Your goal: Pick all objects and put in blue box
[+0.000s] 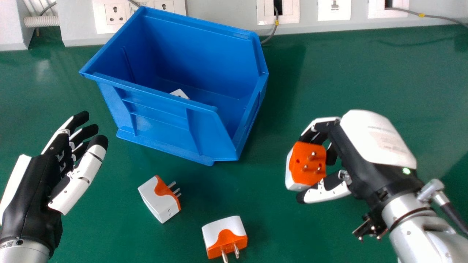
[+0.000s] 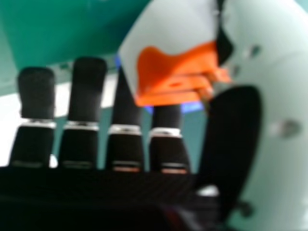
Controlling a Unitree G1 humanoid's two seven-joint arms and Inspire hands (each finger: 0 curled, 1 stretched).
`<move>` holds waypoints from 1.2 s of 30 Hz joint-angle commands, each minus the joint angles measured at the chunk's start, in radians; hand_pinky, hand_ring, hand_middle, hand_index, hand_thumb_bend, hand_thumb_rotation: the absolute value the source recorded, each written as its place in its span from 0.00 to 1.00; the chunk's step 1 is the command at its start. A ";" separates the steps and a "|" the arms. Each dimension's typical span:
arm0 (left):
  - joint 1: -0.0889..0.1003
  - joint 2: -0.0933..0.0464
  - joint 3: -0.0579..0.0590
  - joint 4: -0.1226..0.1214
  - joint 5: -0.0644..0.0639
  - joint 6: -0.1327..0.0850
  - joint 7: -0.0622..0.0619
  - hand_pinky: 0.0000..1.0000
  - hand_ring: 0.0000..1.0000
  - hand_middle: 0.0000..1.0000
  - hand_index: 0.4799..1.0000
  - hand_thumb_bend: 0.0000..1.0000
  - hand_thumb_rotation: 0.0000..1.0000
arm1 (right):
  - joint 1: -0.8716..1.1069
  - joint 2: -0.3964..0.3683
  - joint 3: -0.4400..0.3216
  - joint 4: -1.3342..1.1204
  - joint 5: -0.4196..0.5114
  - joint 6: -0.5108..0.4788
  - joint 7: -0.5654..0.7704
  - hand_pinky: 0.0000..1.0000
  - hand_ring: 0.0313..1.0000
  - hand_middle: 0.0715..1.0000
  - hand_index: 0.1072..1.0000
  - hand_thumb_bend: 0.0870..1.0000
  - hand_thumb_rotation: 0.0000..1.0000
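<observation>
An orange and white plug adapter (image 1: 308, 166) is pinched between the thumb and fingers of the right hand (image 1: 369, 146), to the right of the blue box (image 1: 164, 124) and apart from it, its pins facing up; a white piece (image 1: 179, 94) already lies inside the box, while two more adapters wait on the green table (image 1: 347, 73), one (image 1: 159, 199) just in front of the box, the other (image 1: 225, 237) nearer the robot, so the job looks partly done, with three left counting the held one, and the left hand (image 1: 55, 171) is at the left, fingers relaxed and empty
</observation>
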State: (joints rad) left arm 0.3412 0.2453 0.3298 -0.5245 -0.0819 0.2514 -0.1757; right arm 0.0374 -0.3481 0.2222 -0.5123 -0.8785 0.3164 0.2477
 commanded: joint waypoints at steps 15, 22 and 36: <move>-0.004 0.004 0.012 -0.007 -0.007 -0.016 0.003 0.78 0.87 0.89 0.83 0.33 0.58 | -0.116 0.030 -0.101 -0.025 -0.012 -0.010 -0.078 0.32 0.41 0.50 0.48 0.44 0.00; -0.001 0.002 0.011 -0.012 -0.006 -0.016 0.005 0.78 0.87 0.89 0.83 0.33 0.57 | -0.218 0.032 -0.109 0.064 0.003 -0.018 -0.108 0.32 0.41 0.50 0.47 0.44 0.00; 0.017 -0.004 0.008 -0.024 -0.007 -0.018 0.008 0.78 0.87 0.89 0.82 0.34 0.57 | -0.546 0.080 -0.021 0.396 0.017 -0.036 -0.163 0.31 0.40 0.49 0.48 0.44 0.00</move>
State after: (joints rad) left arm 0.3503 0.2422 0.3295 -0.5252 -0.0819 0.2483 -0.1705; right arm -0.4529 -0.2733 0.1947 -0.1183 -0.8689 0.3016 0.1110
